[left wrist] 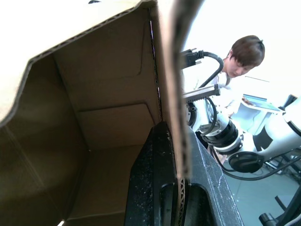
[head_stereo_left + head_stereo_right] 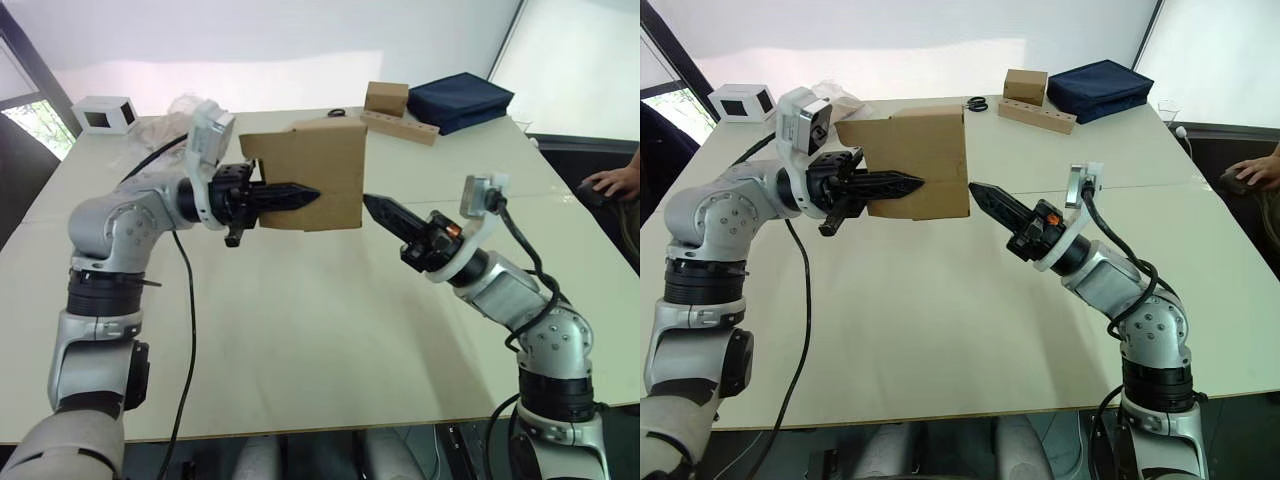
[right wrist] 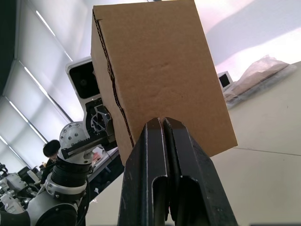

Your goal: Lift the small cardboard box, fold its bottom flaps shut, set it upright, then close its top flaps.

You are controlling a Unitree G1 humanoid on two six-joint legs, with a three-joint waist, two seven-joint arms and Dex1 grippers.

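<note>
While held up: the small cardboard box hangs in the air above the desk, not touching it, between the two arms.
Left tool: the left tool is closed on one wall of the box; in the left wrist view one finger lies inside the box and the cardboard wall passes between the fingers.
Box opening: the open end faces toward the left arm, so that the left wrist view looks into the hollow inside; one flap sticks out on that side.
Box closed side: a plain flat wall faces the right arm.
Right tool: the right tool has its two fingers pressed together and holds nothing; its tip points at the flat wall and is very near to it, but I cannot tell if it touches.
Key relation: the box lies straight ahead of the right tool, along its pointing line, and the left arm carries it.
Judgement: the free right tool seems the one to push the flaps, but these lie on the far side from it.
Back of desk: another brown box and a white box stand well apart.
</note>
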